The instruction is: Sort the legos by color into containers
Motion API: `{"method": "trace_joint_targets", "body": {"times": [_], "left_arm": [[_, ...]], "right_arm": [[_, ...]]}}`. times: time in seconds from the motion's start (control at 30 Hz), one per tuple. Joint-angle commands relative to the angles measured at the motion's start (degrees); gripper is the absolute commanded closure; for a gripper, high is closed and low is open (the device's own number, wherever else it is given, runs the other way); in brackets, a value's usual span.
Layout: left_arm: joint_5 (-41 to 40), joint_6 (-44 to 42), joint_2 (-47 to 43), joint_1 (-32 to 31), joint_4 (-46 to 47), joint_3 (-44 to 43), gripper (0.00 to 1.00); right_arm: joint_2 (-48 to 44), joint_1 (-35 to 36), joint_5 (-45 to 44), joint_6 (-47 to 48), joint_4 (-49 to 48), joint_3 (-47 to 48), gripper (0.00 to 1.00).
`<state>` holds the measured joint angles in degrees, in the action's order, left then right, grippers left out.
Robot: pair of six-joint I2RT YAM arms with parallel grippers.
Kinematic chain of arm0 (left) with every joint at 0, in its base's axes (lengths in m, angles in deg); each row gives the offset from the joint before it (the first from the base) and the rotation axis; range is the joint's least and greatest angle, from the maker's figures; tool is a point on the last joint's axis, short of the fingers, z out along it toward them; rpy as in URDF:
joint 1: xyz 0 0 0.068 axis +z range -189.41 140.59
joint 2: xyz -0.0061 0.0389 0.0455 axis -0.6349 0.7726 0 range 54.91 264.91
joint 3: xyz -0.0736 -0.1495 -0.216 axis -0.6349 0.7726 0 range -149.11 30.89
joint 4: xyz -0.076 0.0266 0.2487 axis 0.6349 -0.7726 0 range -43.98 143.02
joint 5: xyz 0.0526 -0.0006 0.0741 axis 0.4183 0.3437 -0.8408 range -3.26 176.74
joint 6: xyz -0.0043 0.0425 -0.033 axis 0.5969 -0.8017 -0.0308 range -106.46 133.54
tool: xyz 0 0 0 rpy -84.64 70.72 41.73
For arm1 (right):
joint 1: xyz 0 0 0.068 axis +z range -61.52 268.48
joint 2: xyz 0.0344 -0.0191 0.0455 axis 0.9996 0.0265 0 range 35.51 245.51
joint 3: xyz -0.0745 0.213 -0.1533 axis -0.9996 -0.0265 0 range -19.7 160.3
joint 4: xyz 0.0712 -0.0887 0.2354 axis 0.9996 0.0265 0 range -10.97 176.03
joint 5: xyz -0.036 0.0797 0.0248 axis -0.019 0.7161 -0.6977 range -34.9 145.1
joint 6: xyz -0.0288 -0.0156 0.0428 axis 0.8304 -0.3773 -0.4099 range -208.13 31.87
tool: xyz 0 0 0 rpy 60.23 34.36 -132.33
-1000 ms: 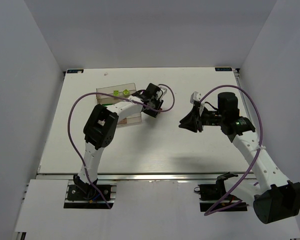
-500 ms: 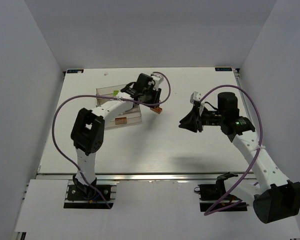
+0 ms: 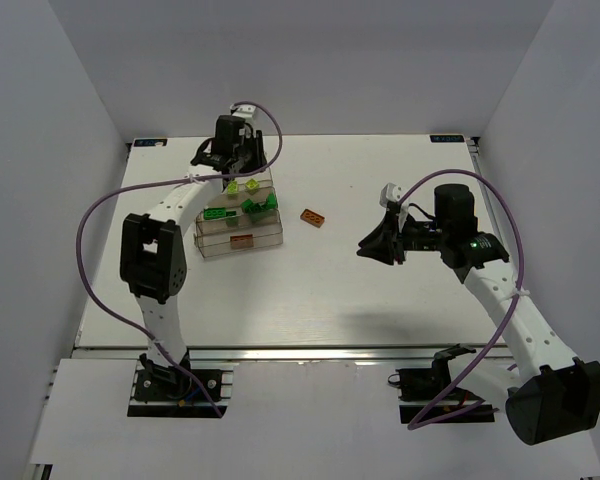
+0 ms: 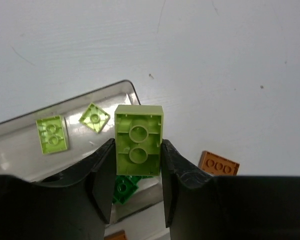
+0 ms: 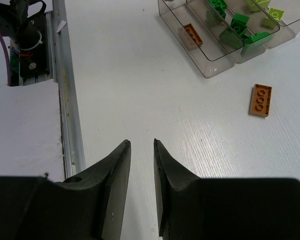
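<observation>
My left gripper (image 4: 137,145) is shut on a lime yellow-green lego (image 4: 138,140), studs turned away from the camera. It hangs over the back end of the clear containers (image 4: 125,84), above the bin with two lime legos (image 4: 52,134). Seen from above, the left gripper (image 3: 232,160) is at the far side of the containers (image 3: 270,240). Dark green legos (image 5: 235,27) fill the middle bin and one orange lego (image 5: 192,33) lies in the front bin. Another orange lego (image 3: 313,217) lies on the table right of the containers. My right gripper (image 5: 142,142) is partly open and holds nothing.
The right gripper (image 3: 368,247) hovers over the table's middle right, pointing left. The metal rail of the table's near edge (image 5: 70,115) runs on the near side of it. White walls close in the table on three sides.
My left arm has swung left and back from beside the containers' right end to over their far end, carrying the lime lego. The orange lego on the table is now uncovered. The right arm is still.
</observation>
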<state>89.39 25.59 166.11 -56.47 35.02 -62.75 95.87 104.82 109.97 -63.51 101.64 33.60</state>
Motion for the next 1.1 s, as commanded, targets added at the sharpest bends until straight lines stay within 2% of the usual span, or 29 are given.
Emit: {"method": "trace_joint_targets", "body": {"times": [0.0,0.17,0.53,0.73,0.8,0.93,1.07], "left_arm": [[-6.95,-2.29,1.12,-1.22,-0.97,-5.84,0.95],[-10.83,-3.79,6.04,-0.26,-3.44,-10.15,0.95],[-11.44,-3.97,10.00,1.50,-2.04,-8.84,0.93],[-11.36,-3.79,11.93,2.03,-1.60,-8.66,0.85],[-11.27,-3.79,12.20,2.12,-1.78,-8.83,0.77],[-11.27,-3.88,12.55,2.20,-1.95,-8.75,0.68],[-11.53,-3.88,12.73,2.21,-2.48,-8.92,0.63]], "right_arm": [[-0.94,-0.34,2.17,0.16,-0.11,0.49,0.69],[-2.08,-0.34,1.91,0.25,0.06,0.75,0.69],[-2.44,-0.78,1.91,0.34,-0.20,0.49,0.69],[-2.17,-0.87,1.64,0.43,-0.11,0.58,0.69],[-2.09,-0.78,1.64,0.51,-0.11,0.49,0.69],[-1.91,-0.87,1.55,0.60,-0.11,0.58,0.68],[-1.82,-0.87,1.47,0.69,0.06,0.67,0.69]]}}
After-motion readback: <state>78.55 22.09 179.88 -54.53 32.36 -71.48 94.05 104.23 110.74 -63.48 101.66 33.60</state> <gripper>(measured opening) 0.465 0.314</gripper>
